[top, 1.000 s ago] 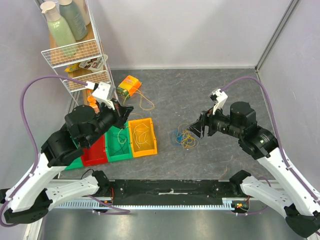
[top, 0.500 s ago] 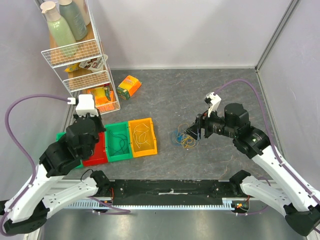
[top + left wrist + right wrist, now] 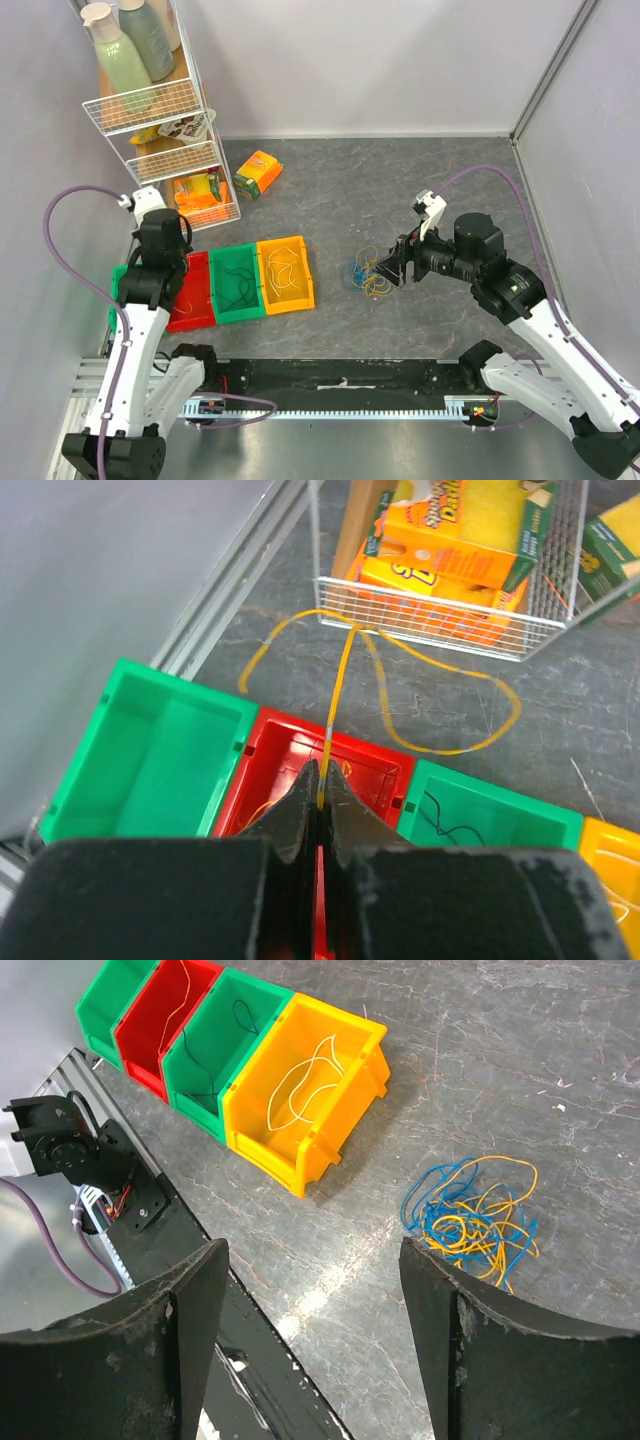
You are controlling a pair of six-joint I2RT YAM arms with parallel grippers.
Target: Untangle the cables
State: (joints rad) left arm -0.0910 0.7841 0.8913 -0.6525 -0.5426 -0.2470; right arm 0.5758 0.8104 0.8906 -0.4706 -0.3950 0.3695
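My left gripper (image 3: 322, 775) is shut on a thin yellow-orange cable (image 3: 340, 680) and hangs over the red bin (image 3: 385, 770). The cable runs up from the jaws and loops across the floor in front of the wire basket. A bunch of blue and yellow cables (image 3: 368, 275) lies on the floor right of the bins, and it also shows in the right wrist view (image 3: 470, 1220). My right gripper (image 3: 388, 270) is wide open and empty just right of the bunch, and in its own view (image 3: 310, 1245) it sits above and short of it.
Four bins stand in a row: yellow (image 3: 283, 295) with a pale cable, green (image 3: 237, 300) with a dark cable, red (image 3: 190, 310) with an orange cable, and green (image 3: 150, 750). The wire rack (image 3: 170, 150) holds sponge boxes (image 3: 450, 550). An orange packet (image 3: 258, 172) lies on the floor.
My left arm has swung left and back from the yellow bin side to above the red bin, drawing the yellow-orange cable with it. My right gripper has stayed open by the bunch.
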